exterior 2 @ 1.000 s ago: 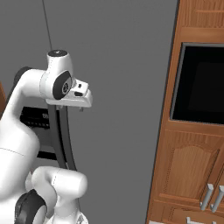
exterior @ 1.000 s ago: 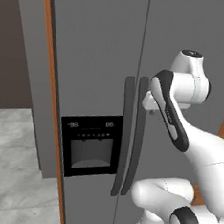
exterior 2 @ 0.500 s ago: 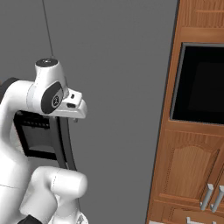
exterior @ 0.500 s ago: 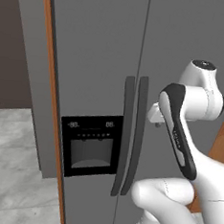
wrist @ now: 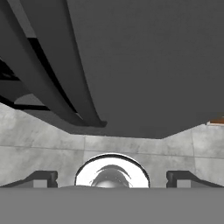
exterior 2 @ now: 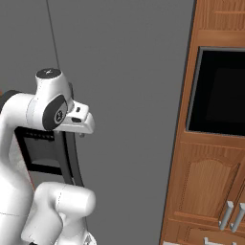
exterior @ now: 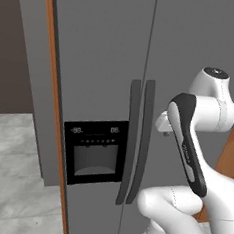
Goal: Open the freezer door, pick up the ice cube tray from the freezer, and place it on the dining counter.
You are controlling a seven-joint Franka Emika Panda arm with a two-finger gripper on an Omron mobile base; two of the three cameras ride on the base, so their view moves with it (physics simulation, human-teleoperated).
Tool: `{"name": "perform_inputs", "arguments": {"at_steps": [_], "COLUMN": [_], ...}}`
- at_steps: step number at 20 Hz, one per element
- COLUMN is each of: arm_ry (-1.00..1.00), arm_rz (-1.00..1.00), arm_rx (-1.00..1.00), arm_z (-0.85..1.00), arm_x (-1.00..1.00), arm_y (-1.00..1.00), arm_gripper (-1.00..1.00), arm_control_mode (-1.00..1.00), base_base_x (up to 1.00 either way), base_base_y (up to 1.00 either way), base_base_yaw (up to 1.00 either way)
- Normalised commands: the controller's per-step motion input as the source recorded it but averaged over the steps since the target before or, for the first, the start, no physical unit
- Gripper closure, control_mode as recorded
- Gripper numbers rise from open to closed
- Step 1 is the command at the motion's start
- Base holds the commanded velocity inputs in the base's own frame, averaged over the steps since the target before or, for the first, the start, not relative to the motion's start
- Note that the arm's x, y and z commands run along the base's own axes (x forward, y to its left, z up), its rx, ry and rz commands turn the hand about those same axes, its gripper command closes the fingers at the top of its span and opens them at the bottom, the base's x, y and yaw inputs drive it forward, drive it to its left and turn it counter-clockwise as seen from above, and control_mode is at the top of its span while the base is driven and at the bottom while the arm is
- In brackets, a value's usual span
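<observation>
Left base view: you are parked square to the fridge. The freezer door [exterior: 99, 87] carries the black dispenser panel [exterior: 94, 151] and is fully shut, its seam against the plain door [exterior: 194, 55] tight from top to bottom. Two dark curved handles run side by side at the seam; the left handle [exterior: 129, 140] is the one you need, the right handle [exterior: 144, 141] belongs to the plain door. The arm [exterior: 189, 140] is bent in front of the plain door, and its hand end sits just beside the right handle, apart from it. I judge you are not yet on the correct handle.

Right base view: the gripper [exterior 2: 82, 125] juts out from the wrist in front of the grey doors, holding nothing. Wooden cabinets [exterior 2: 210, 191] and a black built-in oven [exterior 2: 217, 91] stand to the right, clear of the work.

Hand view: the fingertips [wrist: 41, 178] stand spread wide at the lower corners with bare space between them, so the tool is spread and empty. Both handles cross the upper left, their lower ends above a marble floor [wrist: 131, 151]. Neither lies between the fingers.

Progress: nothing is completed. The door is closed, so the freezer interior and the tray are hidden behind it and cannot be inspected. The dining counter lies outside these pictures. All three steps remain: pull the door, take the tray, carry it across.
</observation>
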Motion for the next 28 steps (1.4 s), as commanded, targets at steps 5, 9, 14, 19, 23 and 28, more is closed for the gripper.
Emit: {"name": "perform_inputs", "arguments": {"at_steps": [5,9,14,19,23,28], "arm_ry": [0.0,0.0,0.0,0.0,0.0,0.0], "arm_rz": [-0.01,0.0,0.0,0.0,0.0,0.0], "arm_rx": [0.0,0.0,0.0,0.0,0.0,0.0], "arm_z": [0.0,0.0,0.0,0.0,0.0,0.0], "arm_x": [0.0,0.0,0.0,0.0,0.0,0.0], "arm_y": [-0.01,0.0,0.0,0.0,0.0,0.0], "arm_gripper": [-1.0,-1.0,-1.0,-1.0,-1.0,-1.0], "arm_control_mode": [1.0,1.0,1.0,1.0,1.0,1.0], "base_base_x": [0.04,0.2,0.35,0.49,0.07,0.0], "base_base_y": [-0.36,-0.5,-0.33,-0.24,-0.46,-0.32], "base_base_yaw": [0.0,0.0,0.0,0.0,0.0,0.0]}}
